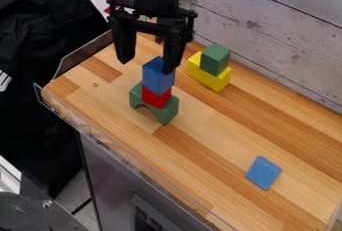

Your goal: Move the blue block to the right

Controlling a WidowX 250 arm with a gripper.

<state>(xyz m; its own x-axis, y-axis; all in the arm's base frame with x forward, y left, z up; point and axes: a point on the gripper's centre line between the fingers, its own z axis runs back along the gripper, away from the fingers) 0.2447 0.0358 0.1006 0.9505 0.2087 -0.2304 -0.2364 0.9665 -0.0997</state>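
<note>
We see the gripper [145,67] released, fingers spread, at the upper blue block [158,80]; we cannot tell whether they touch it. We find this block atop the red block [155,97], which sits on the green arch [168,114]. We locate a second, flat blue block [263,173] on the wooden worktop [220,137], well apart from the stack.

Blue block [157,78], squarish, upright, stacked on red block [155,97]
</note>
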